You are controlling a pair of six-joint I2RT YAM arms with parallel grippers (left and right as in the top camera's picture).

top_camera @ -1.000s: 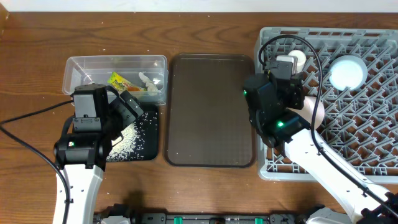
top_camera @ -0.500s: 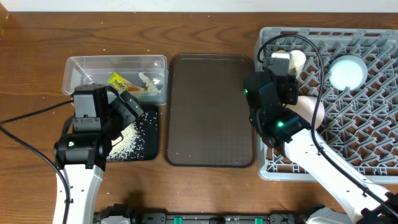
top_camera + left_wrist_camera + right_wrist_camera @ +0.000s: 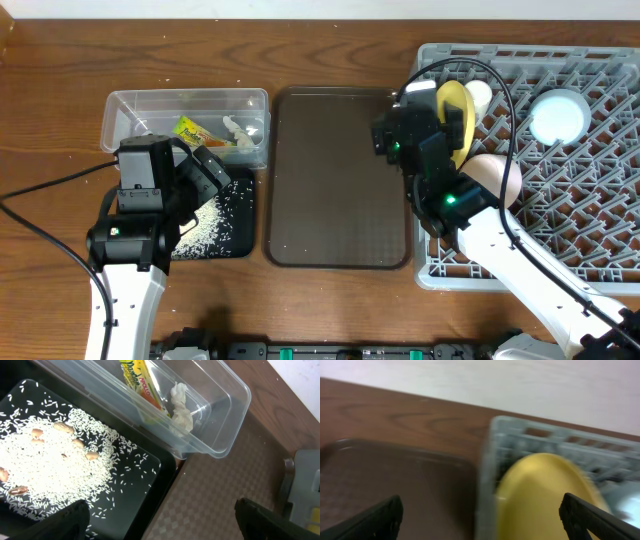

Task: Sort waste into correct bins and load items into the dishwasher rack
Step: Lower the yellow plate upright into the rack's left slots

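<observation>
Standing on edge in the rack (image 3: 520, 435), the yellow plate (image 3: 540, 495) faces the open-jawed right gripper (image 3: 480, 521); the left gripper (image 3: 170, 525) hangs open above the black tray (image 3: 145, 491).

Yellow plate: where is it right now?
Overhead view: the yellow plate stands on edge at the dishwasher rack's left side, to the left of the small white cup and the pink bowl.
</observation>
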